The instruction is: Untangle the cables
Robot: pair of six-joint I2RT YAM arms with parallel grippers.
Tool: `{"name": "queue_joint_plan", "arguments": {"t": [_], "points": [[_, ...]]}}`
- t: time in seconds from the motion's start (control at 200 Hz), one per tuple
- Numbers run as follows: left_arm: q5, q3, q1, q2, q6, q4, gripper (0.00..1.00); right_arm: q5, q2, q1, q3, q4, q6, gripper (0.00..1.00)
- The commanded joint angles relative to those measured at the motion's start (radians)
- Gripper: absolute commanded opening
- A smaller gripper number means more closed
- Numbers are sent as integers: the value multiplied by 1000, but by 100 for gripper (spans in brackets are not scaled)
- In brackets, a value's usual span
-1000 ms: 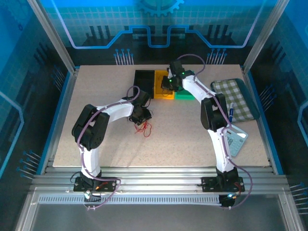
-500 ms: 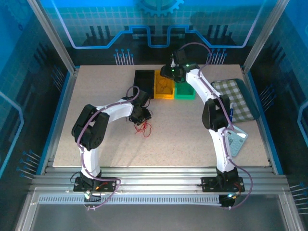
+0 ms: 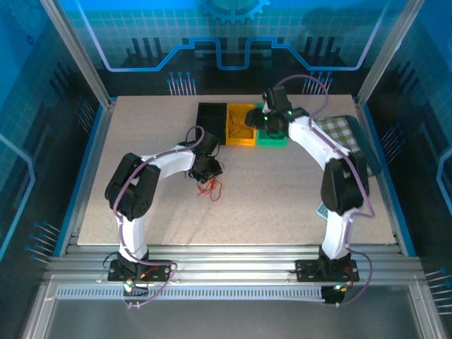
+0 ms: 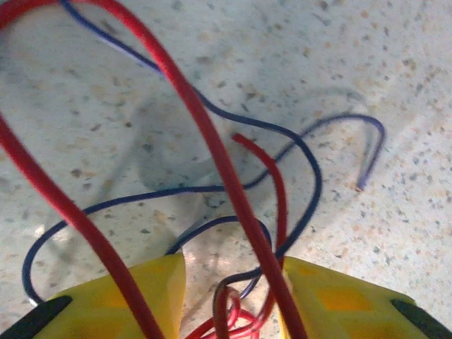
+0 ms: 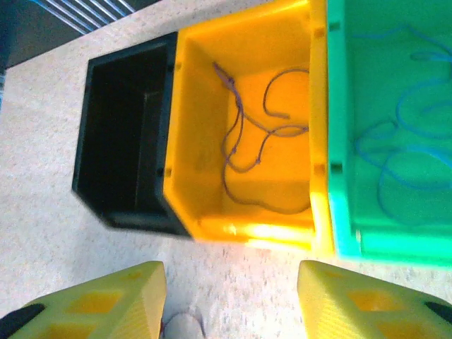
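Observation:
A small tangle of red and dark cables [image 3: 214, 187] lies on the speckled table just in front of my left gripper [image 3: 207, 169]. In the left wrist view a thick red cable [image 4: 212, 141] and a blue-purple cable [image 4: 311, 162] loop over the table, and a knot of red and dark brownish wire [image 4: 229, 304] sits between the yellow fingers [image 4: 141, 296]. The left gripper [image 4: 233, 265] stands part open around that knot. My right gripper [image 3: 264, 121] hovers by the bins, open [image 5: 233, 272] with nothing between its fingers.
Three bins stand at the back: black [image 3: 211, 121], yellow [image 3: 240, 141] and green [image 3: 272, 140]. A dark cable [image 5: 244, 141] lies in the yellow bin [image 5: 191, 141], a blue one [image 5: 395, 155] in the green bin [image 5: 339, 226]. A checked cloth [image 3: 367, 152] lies at right.
The right gripper has opened and swung from over the yellow bin to the right. The left gripper and the tangle have stayed put.

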Motion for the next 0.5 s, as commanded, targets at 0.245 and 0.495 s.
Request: {"name": "queue_joint_plan", "arguments": {"t": [0.245, 0.495], "points": [[448, 228, -116, 91, 584, -162, 48, 8, -214, 96, -525, 164, 89, 51], [-21, 1, -123, -178, 453, 36, 58, 62, -239, 123, -587, 182, 106, 51]]}}
